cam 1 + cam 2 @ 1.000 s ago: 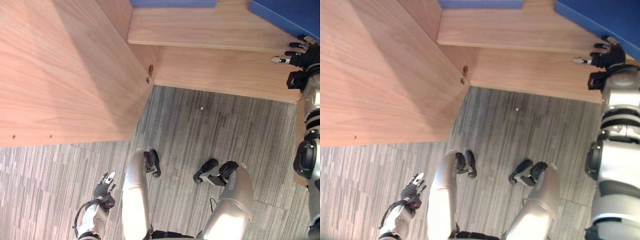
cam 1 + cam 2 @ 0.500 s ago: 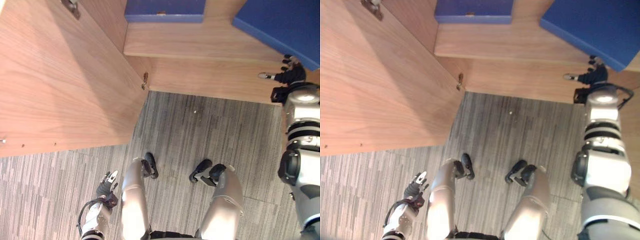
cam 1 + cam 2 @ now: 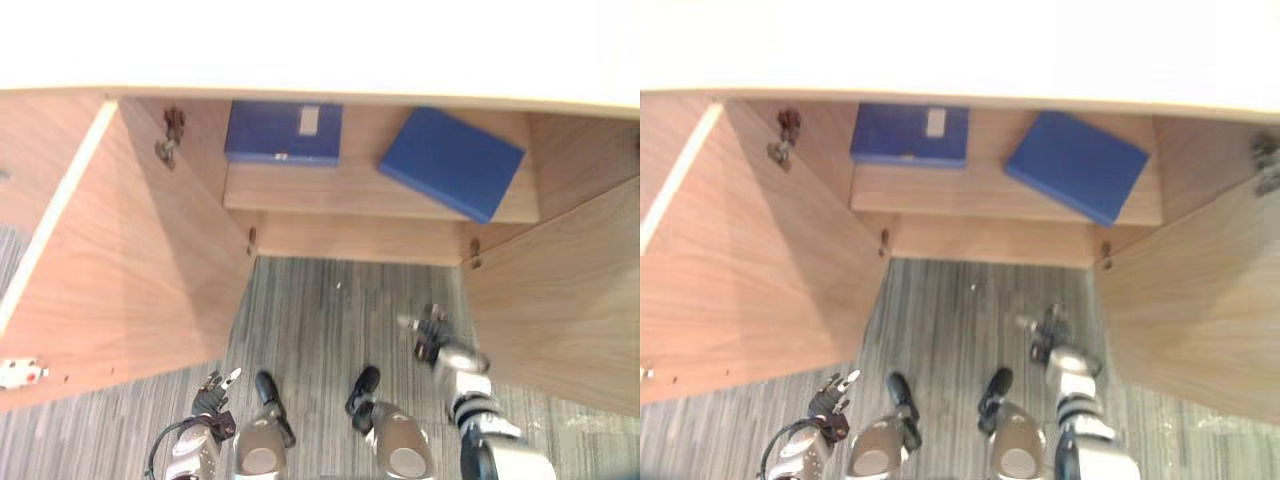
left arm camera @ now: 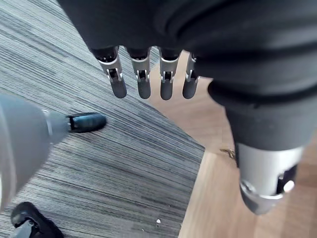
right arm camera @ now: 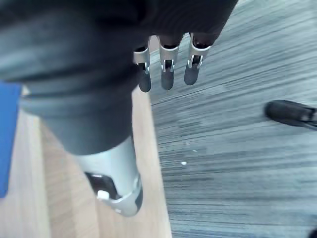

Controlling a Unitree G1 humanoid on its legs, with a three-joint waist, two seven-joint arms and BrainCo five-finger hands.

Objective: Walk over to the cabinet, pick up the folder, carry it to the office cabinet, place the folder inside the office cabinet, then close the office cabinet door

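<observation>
Office cabinet (image 3: 360,238) stands open across the upper half of the frame. Left door (image 3: 140,260) is swung out at left, right door (image 3: 560,300) at right. Folder (image 3: 452,162), blue, lies flat and skewed on the shelf (image 3: 350,190), upper right of centre. Second blue folder (image 3: 283,132) sits square on the same shelf, upper centre-left, apart from the first.

Right hand (image 3: 430,332): lower right of centre, over the grey carpet floor (image 3: 320,320). Fingers (image 5: 167,74) straight, holding nothing.

Left hand (image 3: 213,388): lower left. Fingers (image 4: 143,84) straight, empty.
</observation>
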